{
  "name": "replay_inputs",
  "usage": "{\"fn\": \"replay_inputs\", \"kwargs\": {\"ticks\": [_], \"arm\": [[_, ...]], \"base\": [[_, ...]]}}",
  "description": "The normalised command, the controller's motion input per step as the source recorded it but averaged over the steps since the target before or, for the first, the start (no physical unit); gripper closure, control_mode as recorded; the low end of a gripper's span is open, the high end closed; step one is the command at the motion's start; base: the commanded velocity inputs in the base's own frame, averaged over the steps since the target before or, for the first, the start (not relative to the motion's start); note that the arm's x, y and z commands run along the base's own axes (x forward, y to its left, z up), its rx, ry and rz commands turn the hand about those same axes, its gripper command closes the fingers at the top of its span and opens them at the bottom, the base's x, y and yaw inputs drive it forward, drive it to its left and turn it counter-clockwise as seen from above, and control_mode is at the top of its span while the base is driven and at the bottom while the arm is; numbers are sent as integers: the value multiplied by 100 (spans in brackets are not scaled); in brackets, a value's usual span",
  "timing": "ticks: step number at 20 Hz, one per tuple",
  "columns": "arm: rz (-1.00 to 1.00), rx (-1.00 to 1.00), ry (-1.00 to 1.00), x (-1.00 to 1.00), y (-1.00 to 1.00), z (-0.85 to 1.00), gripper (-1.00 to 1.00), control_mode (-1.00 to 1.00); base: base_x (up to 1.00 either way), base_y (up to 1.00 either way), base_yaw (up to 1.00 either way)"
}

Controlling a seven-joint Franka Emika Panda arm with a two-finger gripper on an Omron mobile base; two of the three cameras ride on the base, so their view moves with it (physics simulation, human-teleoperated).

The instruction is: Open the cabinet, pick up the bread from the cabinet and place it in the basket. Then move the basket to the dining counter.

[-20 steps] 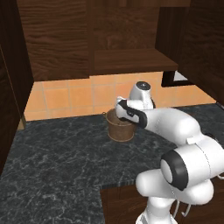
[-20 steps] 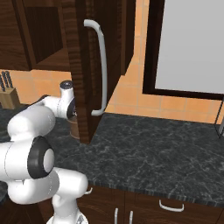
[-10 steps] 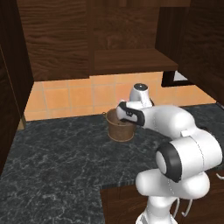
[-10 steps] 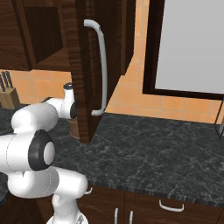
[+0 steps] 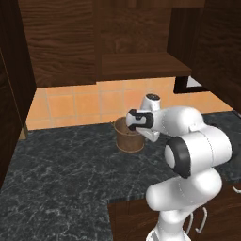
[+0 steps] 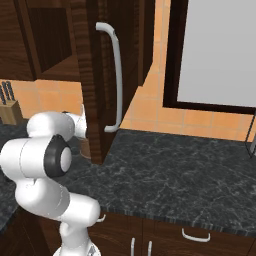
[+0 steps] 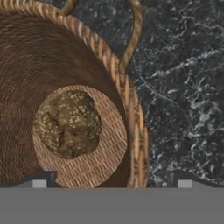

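Observation:
The brown basket [image 5: 129, 137] stands on the black speckled countertop [image 5: 66, 174] below the open cabinet [image 5: 141, 66]. In the hand view the bread [image 7: 68, 123], a lumpy brown round, lies on the basket's woven bottom [image 7: 94, 168]. My gripper [image 5: 134, 128] hangs open just over the basket's rim [image 7: 139, 144]. One fingertip [image 7: 40, 182] is over the inside and the other fingertip [image 7: 183, 182] is over the counter outside, so the wall sits between the jaws. Nothing is gripped. The dining counter is out of view.
The cabinet door [image 6: 95, 85] with its silver bar handle [image 6: 117, 75] stands swung out over the counter beside my arm. A knife block [image 6: 7, 107] sits at the far left by the tiled wall. Drawer handles [image 6: 195, 235] show under the counter edge.
The hand has stayed over the basket with its jaws open. My elbow has lifted and swung a little inward. The basket and the bread have not moved.

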Motion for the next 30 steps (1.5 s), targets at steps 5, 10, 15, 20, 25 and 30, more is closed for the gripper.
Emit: {"fn": "replay_inputs", "kwargs": {"ticks": [5, 10, 15, 20, 25, 30], "arm": [[0, 5, 3, 12, 12, -52, 100, -100], [0, -8, 18, 0, 56, -78, 100, -100], [0, 0, 4, -8, 2, -9, 100, -100], [0, 0, -29, -84, 3, 48, 100, -100], [0, 0, -20, -94, 18, 58, 100, -100], [0, -2, -6, -100, 3, 96, 100, -100]], "base": [[0, 0, 0], [0, 0, 0], [0, 0, 0], [0, 0, 0], [0, 0, 0], [0, 0, 0]]}}
